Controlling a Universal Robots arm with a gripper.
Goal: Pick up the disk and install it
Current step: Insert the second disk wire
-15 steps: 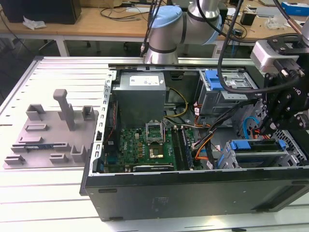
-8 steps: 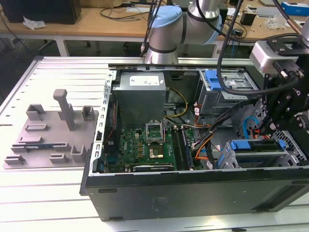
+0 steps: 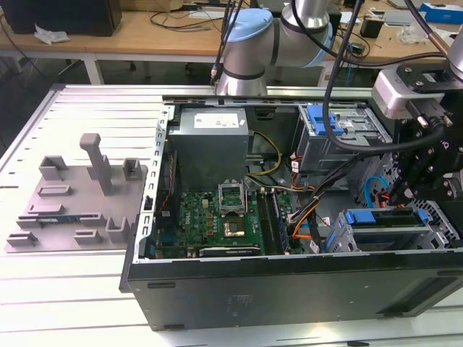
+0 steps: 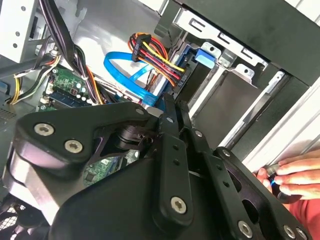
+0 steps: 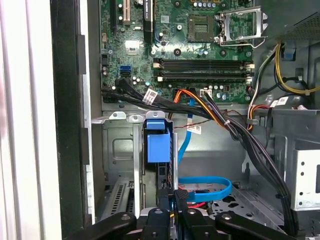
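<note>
Before you, the arm (image 3: pixel 304 18): silver tubes, pale-blue joint caps (image 3: pixel 249 32), black cables alongside. Its gripper (image 4: pixel 172 117) is matt black, with linked bars and silver screw heads; the wrist housing (image 3: pixel 394 90) appears light grey.

My arm reaches down on the exterior view's right, wrist bent so my gripper (image 3: pixel 402 189) points downward. In both wrist views my black fingers (image 5: pixel 181 200) lie nearly together (a small gap between the tips), most likely holding something thin
</note>
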